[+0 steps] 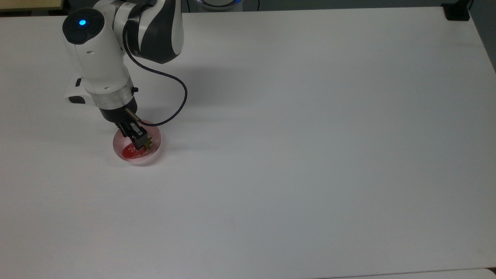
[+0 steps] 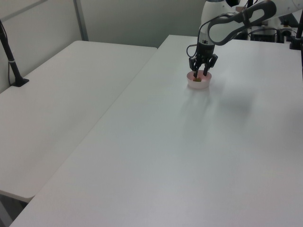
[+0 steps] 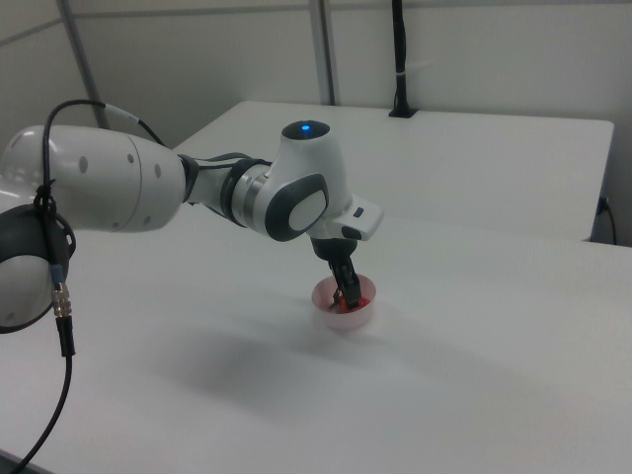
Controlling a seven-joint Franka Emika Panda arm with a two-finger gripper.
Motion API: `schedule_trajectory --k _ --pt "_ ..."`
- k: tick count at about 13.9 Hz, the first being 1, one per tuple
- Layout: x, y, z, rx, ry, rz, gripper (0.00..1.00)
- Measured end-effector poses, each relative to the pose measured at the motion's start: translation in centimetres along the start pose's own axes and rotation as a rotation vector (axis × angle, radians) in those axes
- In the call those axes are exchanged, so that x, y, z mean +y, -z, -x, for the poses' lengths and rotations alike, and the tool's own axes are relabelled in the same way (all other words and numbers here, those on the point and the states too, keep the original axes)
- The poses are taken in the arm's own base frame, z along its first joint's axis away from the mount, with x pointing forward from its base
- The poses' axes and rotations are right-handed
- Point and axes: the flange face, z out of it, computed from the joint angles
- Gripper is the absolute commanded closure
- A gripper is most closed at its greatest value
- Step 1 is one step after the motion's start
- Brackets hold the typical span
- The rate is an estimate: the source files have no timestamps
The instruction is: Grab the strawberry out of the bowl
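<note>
Strawberry lies across the bowl — cap toward the top view's right.

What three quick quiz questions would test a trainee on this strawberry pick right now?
1. True or false: the strawberry lies inside the bowl.
2. In the left view, how do the jaws of the gripper stand? A) spread apart B) pressed together
3. Fill in: in the top view, the bowl sits nearer the table's ____ edge, left or right.

Key: 1 true. 2 A, the two tips show apart, reaching down into the bowl. 3 left.
</note>
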Motion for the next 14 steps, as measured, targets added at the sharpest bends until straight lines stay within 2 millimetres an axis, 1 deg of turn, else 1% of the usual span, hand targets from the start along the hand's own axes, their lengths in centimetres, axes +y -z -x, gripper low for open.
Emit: schedule_trajectory --k 4,7,8,9,10,12,14 --pt "0.1 -0.8 0.2 -0.012 0.000 0.006 0.42" --pt "0.1 -1.6 0.4 -0.023 0.000 0.012 0.44" --pt "0.2 -1.9 0.4 -0.027 0.000 0.014 0.49" --pt "0.2 -2.2 0.4 -0.030 -0.002 0.016 0.56" --pt "0.2 -2.3 0.5 -0.032 -0.005 0.017 0.61" --pt "0.2 -2.3 0.4 -0.031 -0.009 0.016 0.65" --pt "0.1 -2.1 0.4 -0.028 -0.011 0.015 0.65"
